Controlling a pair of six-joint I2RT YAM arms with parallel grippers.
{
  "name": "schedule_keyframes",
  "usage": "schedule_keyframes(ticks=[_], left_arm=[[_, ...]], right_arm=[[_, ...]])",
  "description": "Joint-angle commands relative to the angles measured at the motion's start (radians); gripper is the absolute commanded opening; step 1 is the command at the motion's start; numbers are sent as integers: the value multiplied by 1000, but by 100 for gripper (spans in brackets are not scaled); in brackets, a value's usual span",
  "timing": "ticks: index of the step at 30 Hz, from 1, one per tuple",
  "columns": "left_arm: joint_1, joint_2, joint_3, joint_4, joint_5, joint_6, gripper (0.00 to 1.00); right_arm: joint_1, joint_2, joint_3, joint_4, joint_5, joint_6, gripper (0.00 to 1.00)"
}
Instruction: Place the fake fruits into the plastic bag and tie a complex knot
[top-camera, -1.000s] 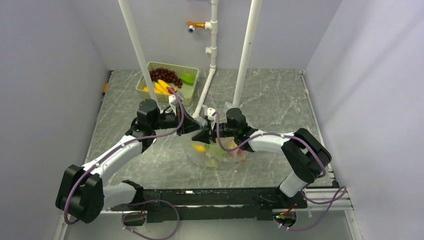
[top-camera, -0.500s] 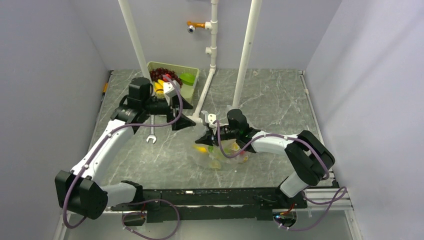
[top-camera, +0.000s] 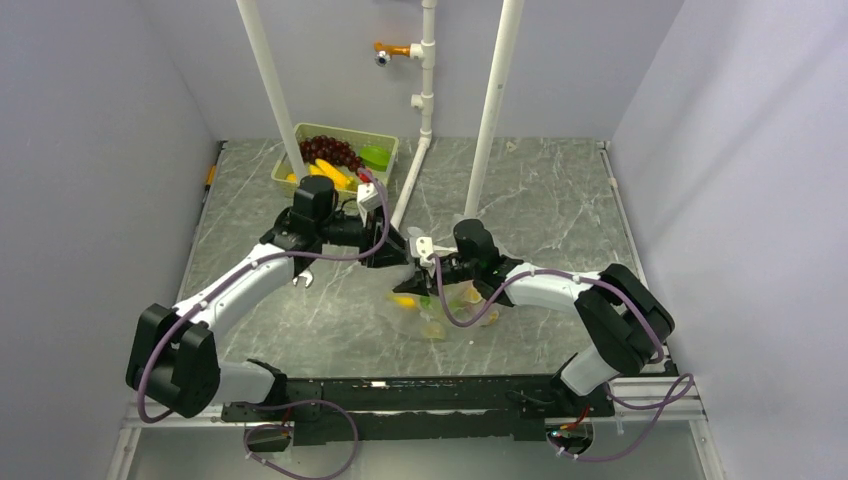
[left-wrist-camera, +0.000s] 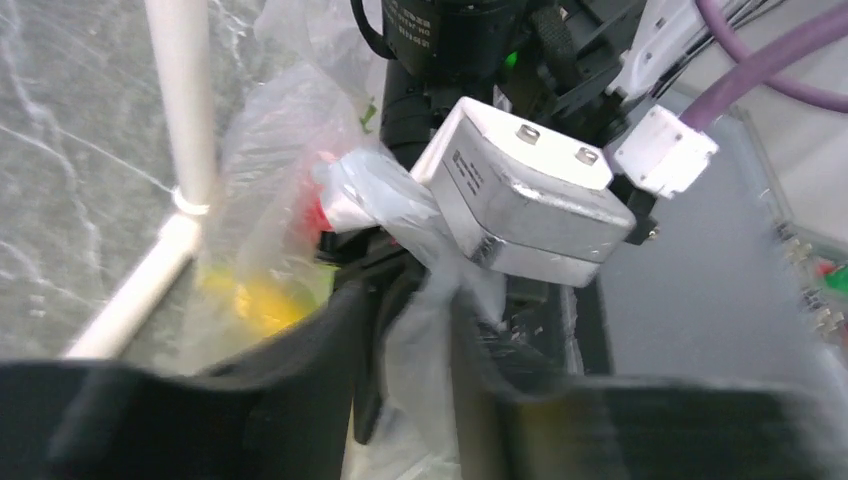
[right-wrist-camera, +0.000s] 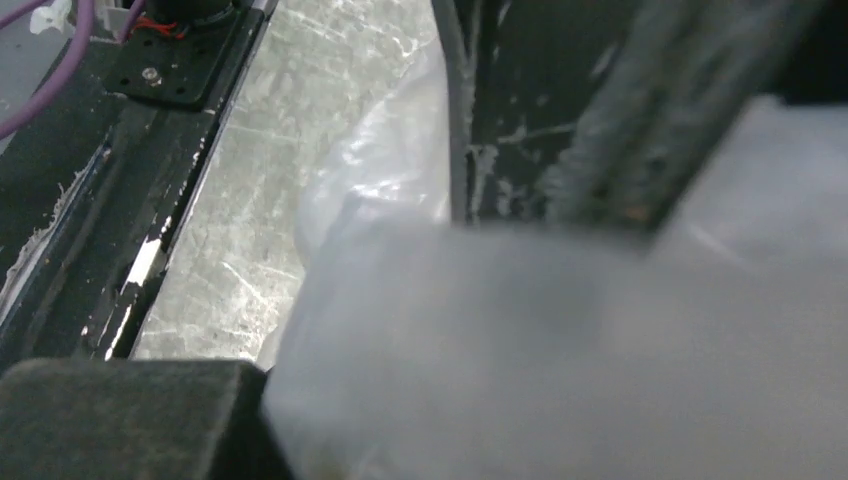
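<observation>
Here the left hand (left-wrist-camera: 410, 300) pinches a tail of the plastic bag (top-camera: 450, 305) lying mid-surface, the right hand (top-camera: 425, 268) apparently clamped on its neck; opposed, steady tension should tighten the knot (left-wrist-camera: 365, 195).

Top view high behind both arms, wrist views pressed close — all share the plastic bag (top-camera: 450, 305).

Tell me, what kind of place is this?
Probably a robot test booth: plain grey walls, a marble-look table, white pipes, and two arms working on a plastic bag.
</observation>
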Motion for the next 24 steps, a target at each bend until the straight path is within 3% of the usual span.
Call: schedule_keyframes(ticks=[1,2,3,6,8,15,18,19,20,21,24], left_arm=[[13,-66,-150,455,8,-306,23],[26,-90,-190,516,-15,-355,7],[43,-111,-225,574,-40,-409,0],[98,-149,-266,697,-74,-539,0],[112,-178,-241,693,-92,-558,0],[165,-201,-248,711,-158,-633,0],[169,-199,-241,689,-49,-554,1],[164,-204,-223,609,-12,-461,16],[162,-213,-192,484,12,-351,48],[158,-222,-150,352,18,-229,63],[120,-240,-50,85,5,47,72]], right_arm=[[2,-41,6,17,-40,-28,18],[0,-48,-2,12,-38,-32,18],[-3,-55,-11,9,-33,-38,19],[-18,-63,-28,-9,-34,-32,23],[-28,-58,-32,-30,-35,-24,23],[-59,-35,-36,-109,-42,-70,9],[-64,-42,-23,-129,-46,-67,5],[-64,-43,-19,-126,-49,-60,4],[-63,-45,-13,-118,-52,-51,4],[-65,-43,-8,-113,-55,-45,4],[-62,-28,8,-109,-57,-31,4]])
